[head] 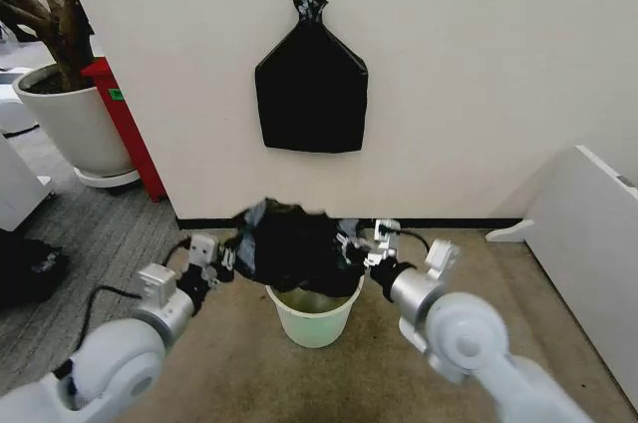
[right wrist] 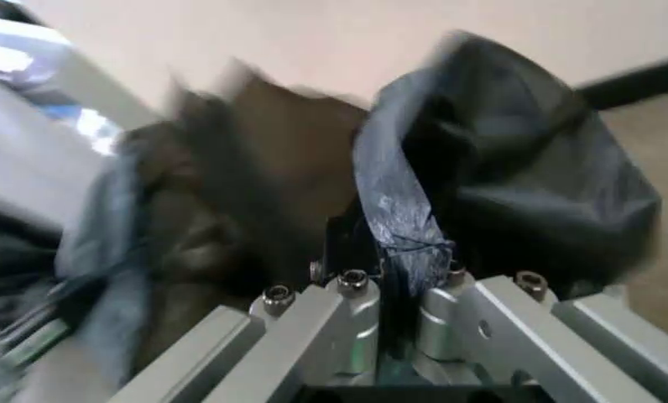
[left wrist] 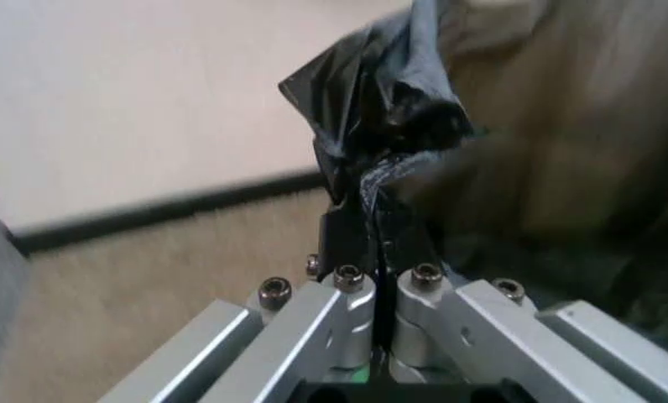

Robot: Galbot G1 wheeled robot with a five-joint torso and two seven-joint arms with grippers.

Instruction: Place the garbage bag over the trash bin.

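Overhead, both grippers (head: 227, 261) (head: 357, 251) stretch garbage bag (head: 289, 243) above trash bin (head: 313, 318).

Access: we find the garbage bag (head: 289, 243) covering the trash bin (head: 314, 318) mouth | rear: wall close behind | sides: open carpet (head: 199, 373) around the bin

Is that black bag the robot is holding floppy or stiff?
Probably very floppy: the garbage bag sags in crumpled folds between the left gripper and right gripper. It looks thin and light. Its glossy plastic may be slippery, so both grippers pinch it tightly.
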